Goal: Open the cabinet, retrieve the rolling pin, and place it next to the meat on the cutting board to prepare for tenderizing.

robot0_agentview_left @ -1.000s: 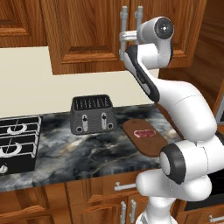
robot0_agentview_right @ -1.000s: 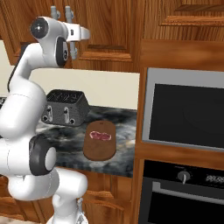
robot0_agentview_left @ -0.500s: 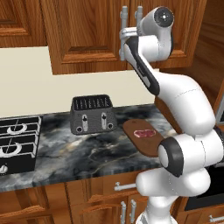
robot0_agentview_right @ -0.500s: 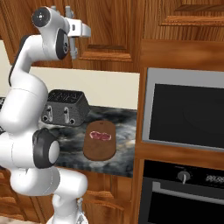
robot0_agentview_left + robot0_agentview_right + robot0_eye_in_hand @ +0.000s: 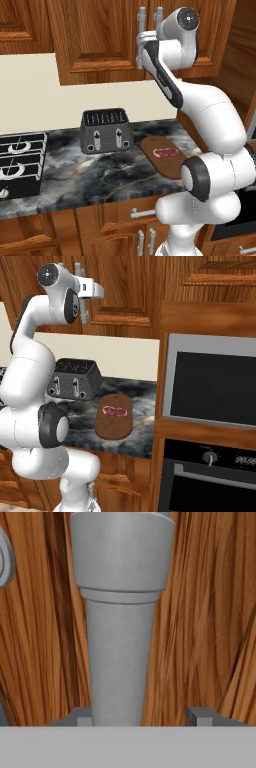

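The cabinet [image 5: 100, 40] [image 5: 130, 286] hangs above the counter with both doors closed. My gripper [image 5: 143, 39] [image 5: 86, 292] [image 5: 141, 717] is up at its two grey bar handles and open around one handle [image 5: 141, 56] [image 5: 85, 313] [image 5: 120, 637], which runs between the fingertips in the hand view. The rolling pin is hidden. On the counter lies the dark oval cutting board [image 5: 167, 169] [image 5: 112, 430] with the meat [image 5: 165, 152] [image 5: 114, 411] on its far half.
A black toaster [image 5: 106, 131] [image 5: 75, 378] stands left of the board. A stove [image 5: 17, 162] is at the counter's left end. A built-in oven stack [image 5: 210, 386] fills the wall to the right. The arm spans from base to cabinet over the board.
The jaws are still wide open around the handle. The upper arm has shifted slightly. The cabinet doors have not moved.
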You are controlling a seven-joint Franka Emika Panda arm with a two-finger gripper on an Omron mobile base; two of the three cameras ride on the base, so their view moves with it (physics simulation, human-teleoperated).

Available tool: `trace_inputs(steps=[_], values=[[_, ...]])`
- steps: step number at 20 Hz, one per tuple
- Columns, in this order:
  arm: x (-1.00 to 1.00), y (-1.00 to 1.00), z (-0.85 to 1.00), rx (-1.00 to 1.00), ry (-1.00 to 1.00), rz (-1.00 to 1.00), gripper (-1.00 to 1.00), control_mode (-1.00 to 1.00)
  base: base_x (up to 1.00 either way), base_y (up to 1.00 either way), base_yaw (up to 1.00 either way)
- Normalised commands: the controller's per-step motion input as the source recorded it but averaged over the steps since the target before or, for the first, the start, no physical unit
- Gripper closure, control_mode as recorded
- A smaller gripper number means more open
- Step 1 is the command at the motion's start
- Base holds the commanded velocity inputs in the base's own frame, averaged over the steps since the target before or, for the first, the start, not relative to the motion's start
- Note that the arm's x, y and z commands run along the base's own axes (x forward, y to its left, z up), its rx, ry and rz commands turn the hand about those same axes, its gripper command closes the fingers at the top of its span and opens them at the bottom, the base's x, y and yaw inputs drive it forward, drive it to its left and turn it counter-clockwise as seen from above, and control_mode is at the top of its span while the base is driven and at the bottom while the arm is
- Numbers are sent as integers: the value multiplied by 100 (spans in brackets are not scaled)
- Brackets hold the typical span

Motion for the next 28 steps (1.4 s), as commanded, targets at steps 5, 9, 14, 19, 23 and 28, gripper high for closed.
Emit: trace_inputs(steps=[5,9,14,19,23,28], values=[[24,5,0,0,1,5,100,-100,0,0,0],[11,6,-1,0,6,8,100,-100,0,0,0],[0,4,-5,0,0,8,100,-100,0,0,0],[-17,3,0,0,0,8,100,-100,0,0,0],[-34,0,0,0,0,7,100,-100,0,0,0],[-65,0,-5,0,0,5,100,-100,0,0,0]])
